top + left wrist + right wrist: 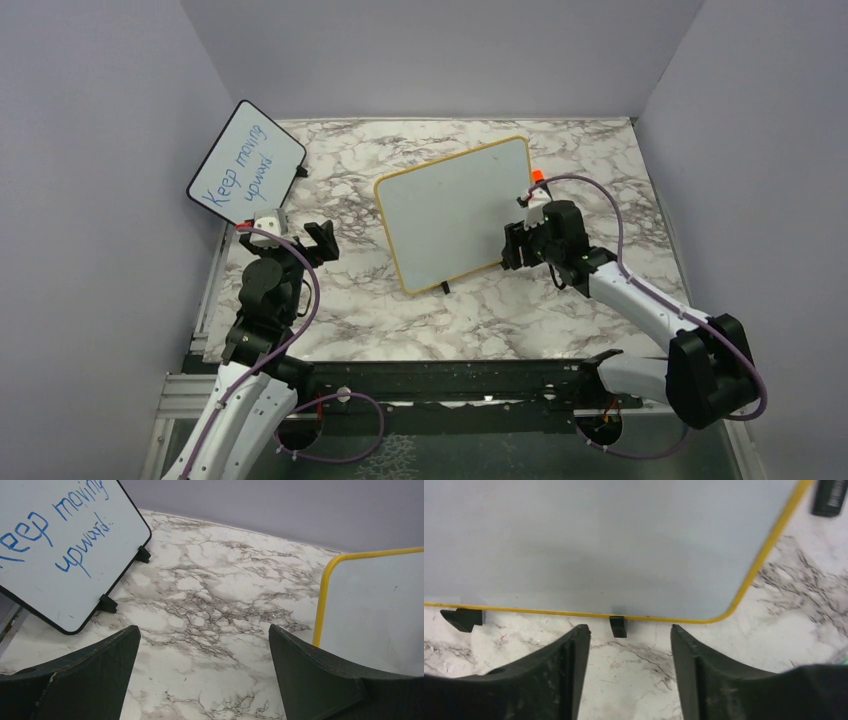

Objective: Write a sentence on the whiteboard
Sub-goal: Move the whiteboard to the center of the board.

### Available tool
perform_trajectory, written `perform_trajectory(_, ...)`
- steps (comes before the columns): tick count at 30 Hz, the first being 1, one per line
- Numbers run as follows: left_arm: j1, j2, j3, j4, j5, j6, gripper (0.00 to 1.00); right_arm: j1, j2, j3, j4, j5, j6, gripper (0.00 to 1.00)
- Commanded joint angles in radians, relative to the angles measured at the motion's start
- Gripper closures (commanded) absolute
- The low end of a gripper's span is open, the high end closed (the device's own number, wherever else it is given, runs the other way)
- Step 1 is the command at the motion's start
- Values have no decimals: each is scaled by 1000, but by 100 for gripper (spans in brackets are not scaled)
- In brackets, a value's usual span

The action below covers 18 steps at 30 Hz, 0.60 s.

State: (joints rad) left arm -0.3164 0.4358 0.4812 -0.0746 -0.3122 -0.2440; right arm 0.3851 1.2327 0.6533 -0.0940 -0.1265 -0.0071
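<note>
The whiteboard (455, 210) has a yellow-orange frame and stands tilted on small black feet at the table's middle. Its face is blank and no green sentence shows on it. My right gripper (513, 248) is open and empty, low at the board's right bottom corner. In the right wrist view the gripper (629, 628) points at the board (599, 545) and one black foot (618, 626), without touching. My left gripper (320, 240) is open and empty, left of the board. The left wrist view shows that gripper (204, 630) above bare marble, with the board's edge (375, 610) at the right.
A smaller black-framed board (245, 163) with blue "Keep moving upward" leans at the back left and also shows in the left wrist view (55, 545). A marker with an orange-red cap (537, 177) lies by the yellow board's right edge; its dark barrel (831, 497) shows in the right wrist view.
</note>
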Motion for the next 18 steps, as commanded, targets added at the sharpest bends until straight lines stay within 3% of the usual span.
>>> perform_trajectory(1,-4,-17,-17,38,-4,-5,1,1,-70,29,-87,212,65,32)
perform_trajectory(6,-4,-8,-14,40,27,-5,1,-13,-119,63,-164,412,147,1)
perform_trajectory(11,-4,0,-4,31,34,0,1,-44,-124,103,-256,542,253,0)
perform_trajectory(18,-4,-8,-6,21,6,-6,1,-178,-74,136,-339,520,347,0)
